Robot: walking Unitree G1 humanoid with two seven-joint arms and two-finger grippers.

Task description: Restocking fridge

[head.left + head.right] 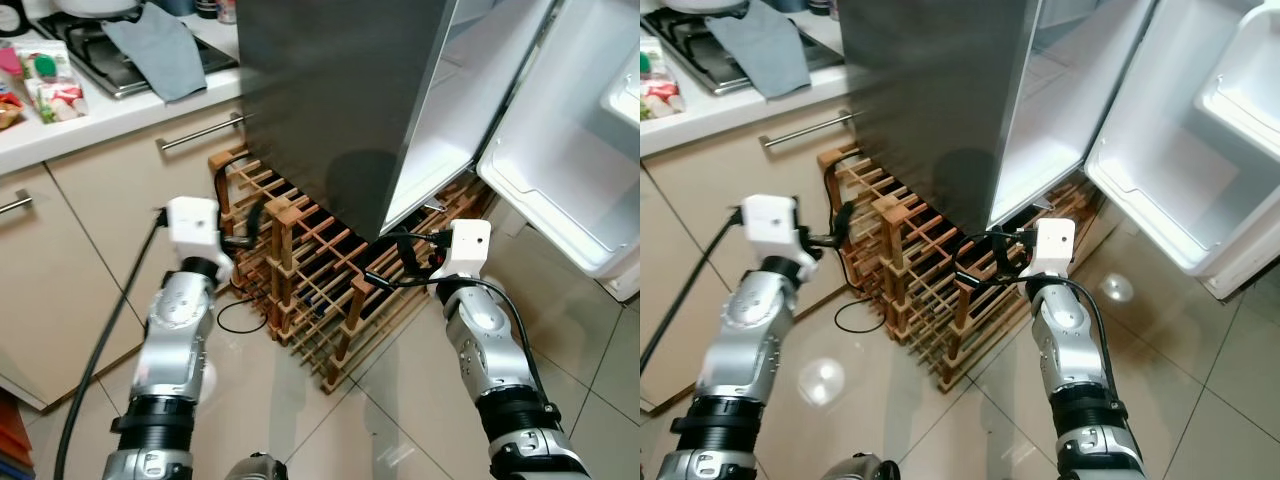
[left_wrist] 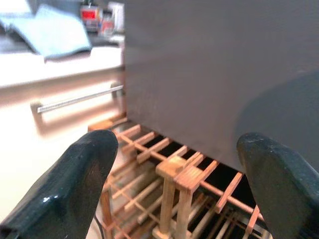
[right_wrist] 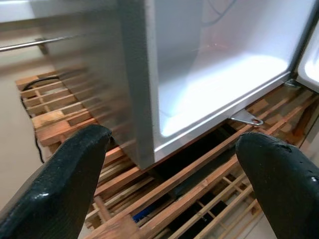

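below, wooden rack [image 1: 310, 290] under open fridge [image 1: 340, 100], both grippers [image 2: 174, 189] [image 3: 169, 184] spread, empty

Showing brushed grey metal on the fridge [image 1: 330, 100], bare wood on the rack [image 1: 310, 290], seemingly glossy floor tiles [image 1: 400, 420].

The left gripper [image 2: 177, 184] has its two black fingers [image 2: 70, 189] spread wide apart, with nothing between them. Beyond them stands the fridge's [image 2: 214, 74] dark grey side, resting over a wooden rack [image 2: 177, 191]. Beside it runs a cabinet with a metal handle [image 2: 77, 99]; a blurred blue cloth [image 2: 55, 35] lies on the counter.
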